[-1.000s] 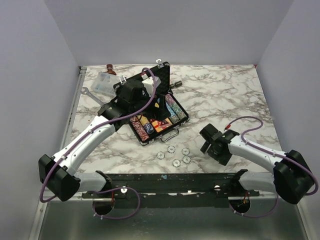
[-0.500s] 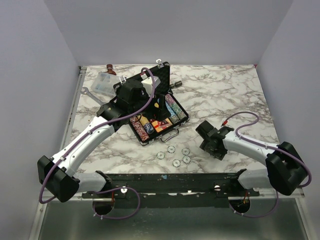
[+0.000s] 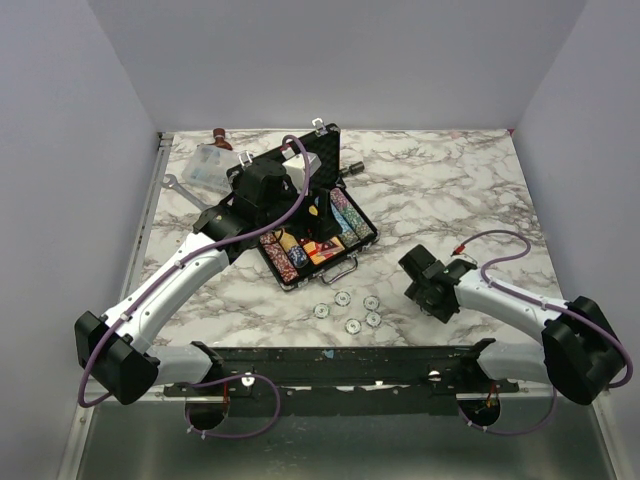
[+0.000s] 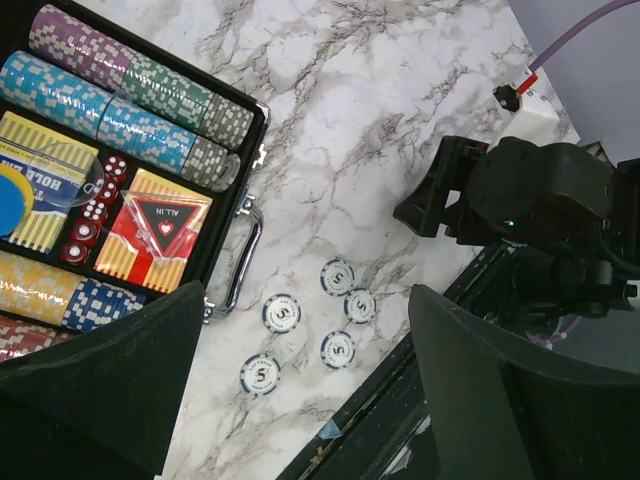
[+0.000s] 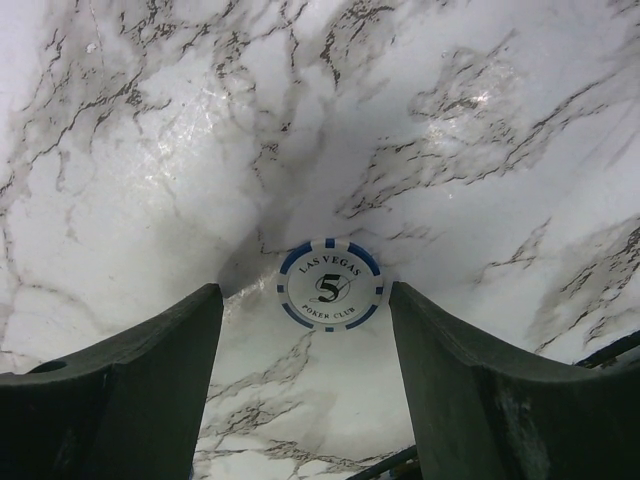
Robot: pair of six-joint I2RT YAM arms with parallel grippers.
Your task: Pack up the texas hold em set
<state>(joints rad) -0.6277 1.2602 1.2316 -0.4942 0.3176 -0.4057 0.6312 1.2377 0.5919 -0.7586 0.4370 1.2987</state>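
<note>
While the briefcase (image 3: 325, 155) sits open on the left half of the marble table (image 3: 450, 190), lid raised, the top view puts the left gripper (image 3: 320, 212) over its tray; the right gripper (image 3: 415, 280) hangs low, just right of the loose chips (image 3: 352, 326); five counted, clustered between the case handle and the near edge.

Left wrist view: jaws spread wide, nothing between them; below lie the same five chips, two card boxes (image 4: 155, 235), one blue disc (image 4: 10, 200) and packed chip rows (image 4: 130, 85).

Right wrist view: fingers (image 5: 130, 390) roughly half apart, straddling one chip (image 5: 330, 285) that lies flat; it touches neither, so nothing is held; whether it is one of the five cannot be told.

Judged risks: a thin chip flat on slick marble may skid or flip as the jaws close; a nudge could send it off the near edge; the left arm over the tray may block the drop.
</note>
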